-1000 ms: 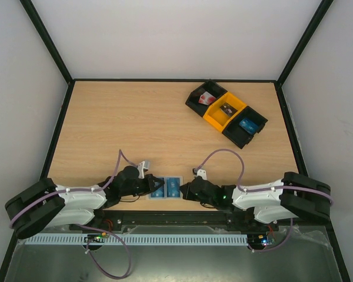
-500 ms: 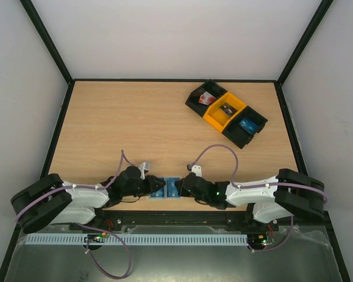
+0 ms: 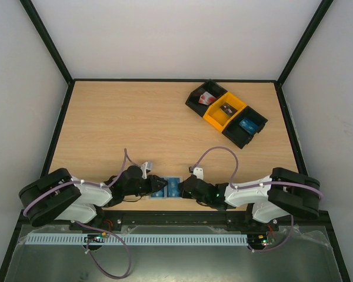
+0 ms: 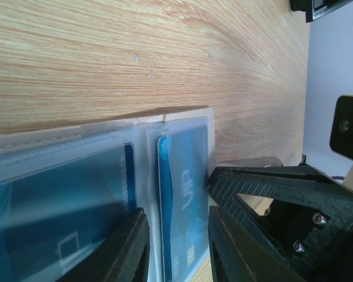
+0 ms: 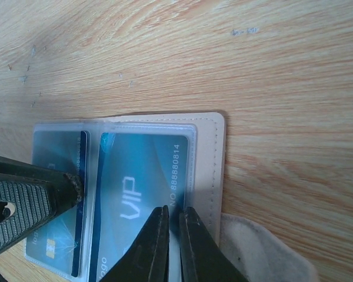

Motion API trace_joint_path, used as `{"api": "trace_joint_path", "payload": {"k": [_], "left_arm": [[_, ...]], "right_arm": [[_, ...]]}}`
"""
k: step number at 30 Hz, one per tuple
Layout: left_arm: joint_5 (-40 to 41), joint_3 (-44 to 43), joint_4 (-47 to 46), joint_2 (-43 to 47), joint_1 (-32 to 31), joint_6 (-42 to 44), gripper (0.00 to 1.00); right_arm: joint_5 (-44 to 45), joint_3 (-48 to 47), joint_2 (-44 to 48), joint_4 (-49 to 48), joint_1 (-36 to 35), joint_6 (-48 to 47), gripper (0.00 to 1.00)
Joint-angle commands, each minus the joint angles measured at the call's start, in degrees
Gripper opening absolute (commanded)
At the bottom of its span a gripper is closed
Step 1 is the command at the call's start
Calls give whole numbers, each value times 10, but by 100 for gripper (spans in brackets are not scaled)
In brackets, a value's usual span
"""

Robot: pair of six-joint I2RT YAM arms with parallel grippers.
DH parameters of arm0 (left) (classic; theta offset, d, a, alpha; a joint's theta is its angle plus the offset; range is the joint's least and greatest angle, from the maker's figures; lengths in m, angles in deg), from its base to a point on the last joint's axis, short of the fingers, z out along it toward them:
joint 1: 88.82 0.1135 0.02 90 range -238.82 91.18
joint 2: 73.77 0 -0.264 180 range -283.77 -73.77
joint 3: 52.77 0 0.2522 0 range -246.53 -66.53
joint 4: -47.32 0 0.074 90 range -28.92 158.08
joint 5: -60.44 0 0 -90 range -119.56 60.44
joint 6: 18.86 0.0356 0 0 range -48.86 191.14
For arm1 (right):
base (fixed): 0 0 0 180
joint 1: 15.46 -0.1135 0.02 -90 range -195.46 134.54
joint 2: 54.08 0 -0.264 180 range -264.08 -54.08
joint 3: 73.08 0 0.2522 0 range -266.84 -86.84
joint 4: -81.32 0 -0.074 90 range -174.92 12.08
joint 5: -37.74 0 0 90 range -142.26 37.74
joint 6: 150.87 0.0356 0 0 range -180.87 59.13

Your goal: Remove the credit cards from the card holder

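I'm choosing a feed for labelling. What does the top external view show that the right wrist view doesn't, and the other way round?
Only top external: the row of black and yellow bins at the far right of the table.
Only right wrist: the lettering and number on the VIP credit card, and the right gripper with its fingertips nearly together at that card.
Both: the card holder lying on the wood, both credit cards inside it.

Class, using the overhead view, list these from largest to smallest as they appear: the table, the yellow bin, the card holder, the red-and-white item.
Largest: table.
Next: yellow bin and card holder look alike; the holder is partly hidden, so unranked.
Smallest: red-and-white item.
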Motion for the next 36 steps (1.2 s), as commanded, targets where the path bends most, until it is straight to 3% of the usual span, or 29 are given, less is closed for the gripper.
{"api": "trace_joint_path", "payload": {"k": [1, 19, 30, 36], "left_arm": [[4, -7, 9, -17, 3, 6, 31], [-4, -14, -49, -69, -6, -6, 29], [-2, -6, -43, -27, -9, -7, 4], [6, 3, -40, -12, -9, 1, 3]], "right_arm": [[0, 23, -19, -8, -5, 9, 7], [-17, 42, -28, -30, -5, 15, 2], [-17, 38, -39, -33, -5, 14, 2], [-14, 38, -47, -30, -5, 18, 2]]}}
